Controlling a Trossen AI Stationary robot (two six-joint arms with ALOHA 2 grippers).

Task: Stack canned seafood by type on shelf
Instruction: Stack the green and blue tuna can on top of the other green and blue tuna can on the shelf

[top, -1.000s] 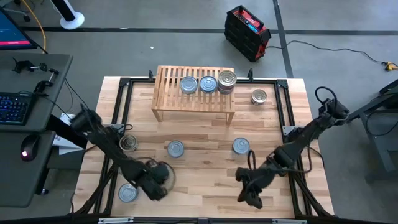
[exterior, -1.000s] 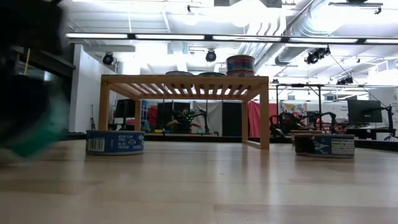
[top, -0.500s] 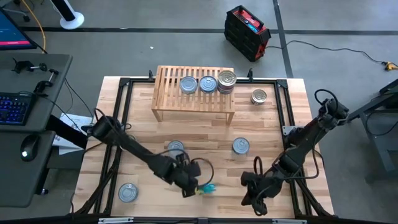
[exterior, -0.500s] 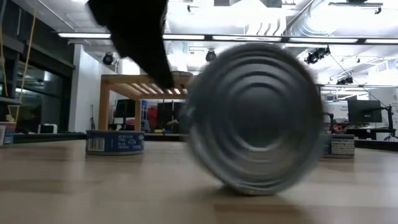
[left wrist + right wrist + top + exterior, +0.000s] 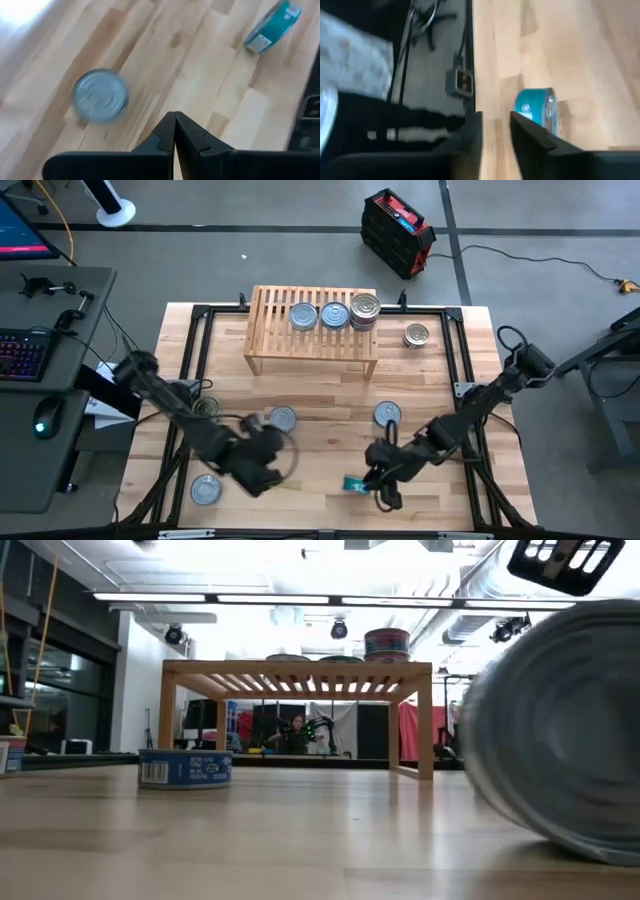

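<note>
A teal-sided tin (image 5: 353, 483) stands on its edge on the plank tabletop (image 5: 330, 455), well in front of the shelf (image 5: 311, 330). The right gripper (image 5: 380, 488) sits just beside it, fingers slightly parted and holding nothing. The left gripper (image 5: 262, 473), farther to the left, has its fingers pressed together.

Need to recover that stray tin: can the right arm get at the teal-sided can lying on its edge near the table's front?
Probably yes: the teal-sided can lies just beside the right gripper, nothing between them.

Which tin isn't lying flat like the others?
The teal tin beside the right claw. It stands on its edge; the other tins sit flat.
</note>
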